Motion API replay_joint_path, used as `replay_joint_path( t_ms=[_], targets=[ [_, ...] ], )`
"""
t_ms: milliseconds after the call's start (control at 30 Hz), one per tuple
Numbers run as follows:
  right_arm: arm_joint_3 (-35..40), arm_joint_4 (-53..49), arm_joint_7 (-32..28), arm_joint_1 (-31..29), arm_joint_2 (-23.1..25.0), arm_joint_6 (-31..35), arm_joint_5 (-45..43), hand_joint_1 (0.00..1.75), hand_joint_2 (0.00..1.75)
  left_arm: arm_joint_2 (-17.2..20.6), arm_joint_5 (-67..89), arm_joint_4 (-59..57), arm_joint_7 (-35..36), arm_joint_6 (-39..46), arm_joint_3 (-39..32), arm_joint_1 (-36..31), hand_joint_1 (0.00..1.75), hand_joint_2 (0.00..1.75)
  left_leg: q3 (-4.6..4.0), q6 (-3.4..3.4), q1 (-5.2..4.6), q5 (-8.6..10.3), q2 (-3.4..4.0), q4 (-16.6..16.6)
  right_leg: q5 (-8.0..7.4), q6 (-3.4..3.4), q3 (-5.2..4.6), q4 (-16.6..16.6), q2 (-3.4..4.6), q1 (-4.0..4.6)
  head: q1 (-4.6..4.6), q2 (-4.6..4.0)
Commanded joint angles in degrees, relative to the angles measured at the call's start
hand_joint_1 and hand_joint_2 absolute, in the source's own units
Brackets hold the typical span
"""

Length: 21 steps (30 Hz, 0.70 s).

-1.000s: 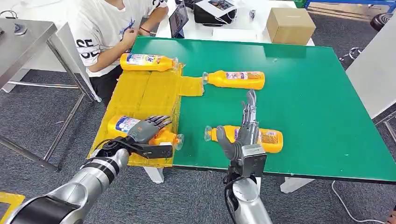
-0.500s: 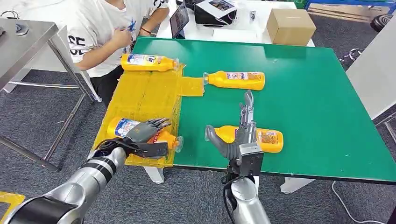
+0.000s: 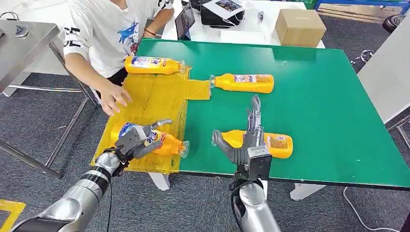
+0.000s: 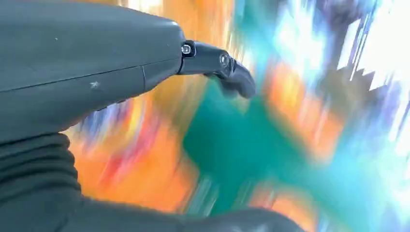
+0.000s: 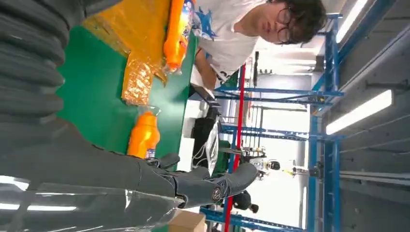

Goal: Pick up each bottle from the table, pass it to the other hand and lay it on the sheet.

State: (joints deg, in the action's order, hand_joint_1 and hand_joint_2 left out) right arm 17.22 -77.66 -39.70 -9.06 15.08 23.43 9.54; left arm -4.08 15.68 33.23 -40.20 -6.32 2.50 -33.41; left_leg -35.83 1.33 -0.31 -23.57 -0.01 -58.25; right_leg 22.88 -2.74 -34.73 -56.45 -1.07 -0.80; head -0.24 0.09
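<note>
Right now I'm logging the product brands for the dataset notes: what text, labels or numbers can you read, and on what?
"SE": black letters on the person's white T-shirt sleeve; only part shows.
Bottle labels: the near sheet bottle reads "Tide"; the far sheet bottle, the far table bottle and the near table bottle carry print too small to read.
Cardboard box: no print shows.

A: Setting?
B: Lab or test workshop. Green tabletop, grey carpet, steel bench.
A: Other signs?
B: Blue racking, strip lights, cardboard box, person seated alongside.
</note>
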Motion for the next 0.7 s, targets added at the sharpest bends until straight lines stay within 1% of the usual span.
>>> replay_joint_path(
  t_ms=[33,67,100,133,167,200,233,267,300,367,400,500,633,700],
  targets=[
    [0.99,6.78,5.11,-2.79,-2.34,1.09,6.29,0.0,1.75,-7.39,-5.31,17.51,0.2,19.96,-11.94,2.6,0.0,1.75,0.05,-0.05,0.11,-0.09,-0.02,0.01,0.07,0.09,0.13,0.08,0.08,0.1,-0.02,0.0],
    [0.95,7.82,7.58,-3.3,-3.38,1.23,8.23,0.0,1.75,-7.47,-7.36,18.46,0.2,20.21,-12.69,3.07,0.0,1.75,0.04,-0.03,0.06,-0.09,0.04,0.03,0.05,0.07,0.12,0.08,0.15,0.06,-0.02,0.0],
    [1.5,10.43,11.7,-4.7,-5.81,0.1,12.14,0.0,1.75,-7.24,-8.06,20.07,0.2,23.25,-13.23,3.96,0.0,1.75,0.04,-0.02,0.07,-0.07,0.08,0.05,0.02,0.05,0.12,0.09,0.16,0.06,-0.04,0.0],
    [1.49,12.24,14.17,-5.52,-7.04,0.25,15.09,0.0,1.75,-6.81,-7.09,21.77,0.2,25.59,-12.62,4.85,0.0,1.75,0.13,-0.05,0.1,-0.11,0.1,0.07,0.04,0.08,0.23,0.15,0.2,0.09,-0.04,0.0],
    [1.41,14.65,17.38,-6.87,-9.39,0.12,18.95,0.0,1.75,-6.53,-6.06,23.51,0.2,28.67,-12.73,6.2,0.0,1.75,0.09,-0.03,0.09,-0.07,0.05,0.08,0.02,0.06,0.18,0.16,0.14,0.08,-0.02,0.0],
    [-0.01,16.28,18.15,-7.77,-10.78,-1.55,20.38,0.0,1.75,-5.55,-5.27,25.99,0.2,30.64,-10.84,8.08,0.0,1.75,-0.04,0.0,0.06,-0.04,0.09,0.06,-0.02,0.04,0.03,0.12,0.16,0.06,-0.04,0.0],
    [-0.64,16.53,18.09,-8.01,-11.25,-1.82,20.34,0.0,1.75,-5.4,-5.49,26.57,0.2,30.68,-10.56,8.7,0.0,1.75,0.09,-0.02,0.08,-0.09,0.17,0.1,-0.01,0.06,0.16,0.19,0.24,0.08,-0.04,0.0],
    [-1.06,16.75,17.93,-8.17,-11.5,-2.27,20.3,0.0,1.75,-5.26,-5.72,26.98,0.2,30.66,-10.41,9.14,0.0,1.75,0.02,-0.01,0.04,-0.05,0.13,0.09,-0.01,0.04,0.06,0.14,0.17,0.04,-0.02,0.0],
    [-1.06,16.75,17.93,-8.17,-11.5,-2.27,20.3,0.0,1.75,-5.26,-5.72,26.98,0.2,30.66,-10.41,9.14,0.0,1.75,0.11,-0.03,0.08,-0.11,0.14,0.08,0.02,0.07,0.17,0.17,0.21,0.07,-0.02,0.0],
    [-1.06,16.75,17.93,-8.17,-11.5,-2.27,20.3,0.0,1.75,-5.26,-5.72,26.98,0.2,30.66,-10.41,9.14,0.0,1.75,-0.14,0.0,0.02,-0.04,0.0,0.02,0.02,0.05,-0.06,0.06,0.07,0.03,-0.02,0.0],
    [-1.06,16.75,17.93,-8.17,-11.5,-2.27,20.3,0.0,1.75,-5.26,-5.72,26.98,0.2,30.66,-10.41,9.14,0.0,1.75,-0.02,-0.04,0.06,-0.1,-0.01,0.02,0.06,0.09,0.08,0.09,0.11,0.07,0.0,0.0],
    [-1.06,16.75,17.93,-8.17,-11.5,-2.27,20.3,0.0,1.75,-5.26,-5.72,26.98,0.2,30.66,-10.41,9.14,0.0,1.75,-0.21,0.0,0.02,-0.02,-0.08,0.02,0.01,0.04,-0.12,0.04,0.05,0.02,-0.02,0.0],
    [-1.06,16.75,17.93,-8.17,-11.5,-2.27,20.3,0.0,1.75,-5.26,-5.72,26.98,0.2,30.66,-10.41,9.14,0.0,1.75,-0.07,-0.06,0.07,-0.09,-0.02,0.04,0.05,0.09,0.01,0.07,0.13,0.07,-0.02,0.0],
    [-1.06,16.75,17.93,-8.17,-11.5,-2.27,20.3,0.0,1.75,-5.26,-5.72,26.98,0.2,30.66,-10.41,9.14,0.0,1.75,-0.18,-0.02,0.02,-0.04,-0.08,0.02,0.03,0.05,-0.09,0.03,0.05,0.03,-0.02,0.0]
  ],
)
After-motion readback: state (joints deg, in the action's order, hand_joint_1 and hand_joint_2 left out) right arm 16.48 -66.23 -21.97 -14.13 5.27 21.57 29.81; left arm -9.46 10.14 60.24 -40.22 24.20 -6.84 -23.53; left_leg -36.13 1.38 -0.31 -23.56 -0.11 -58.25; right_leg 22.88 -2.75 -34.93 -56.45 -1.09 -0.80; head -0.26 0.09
